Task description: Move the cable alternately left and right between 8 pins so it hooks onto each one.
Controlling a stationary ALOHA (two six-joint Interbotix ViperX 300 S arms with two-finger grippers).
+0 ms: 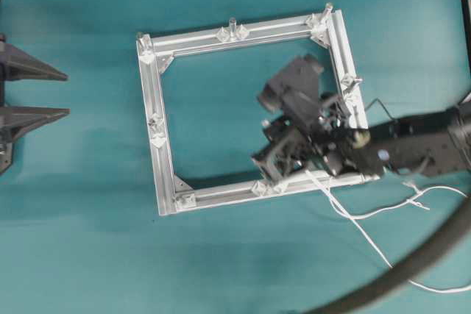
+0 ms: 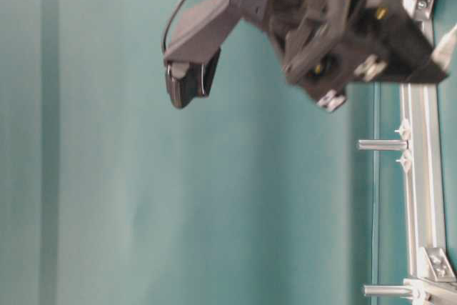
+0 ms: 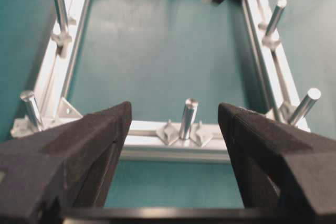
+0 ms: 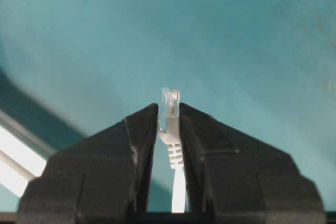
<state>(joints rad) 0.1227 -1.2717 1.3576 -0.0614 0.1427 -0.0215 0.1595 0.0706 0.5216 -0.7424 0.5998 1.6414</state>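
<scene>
- Cable (image 1: 360, 226) — white and thin — trails across the teal table (image 1: 81, 240) from the frame's lower right corner, looping away to the right; its plug end (image 4: 171, 109) sits pinched between the right gripper's fingertips, with the clear tip poking out past them.
- Table cloth lies under everything, the square aluminium frame (image 1: 165, 159) resting flat on it near the middle of the overhead view.
- A thick dark hose (image 1: 412, 266) curves over the table to the lower right of the frame, crossing above the cable's loose run.
- Right arm (image 1: 427, 141) reaches in from the right of the frame and its right gripper (image 4: 168, 114) hangs over the frame's lower right part, jaws narrowed onto the plug.
- Left gripper (image 3: 173, 124) sits outside the frame's left side, well apart from it in the overhead view, jaws spread wide with nothing between them — only a pin on the near rail shows in the gap.
- Pins (image 1: 232, 26) stand upright on the frame's rails and corners; no cable is seen hooked on those that show clearly, though the lower right ones are hidden by the arm.
</scene>
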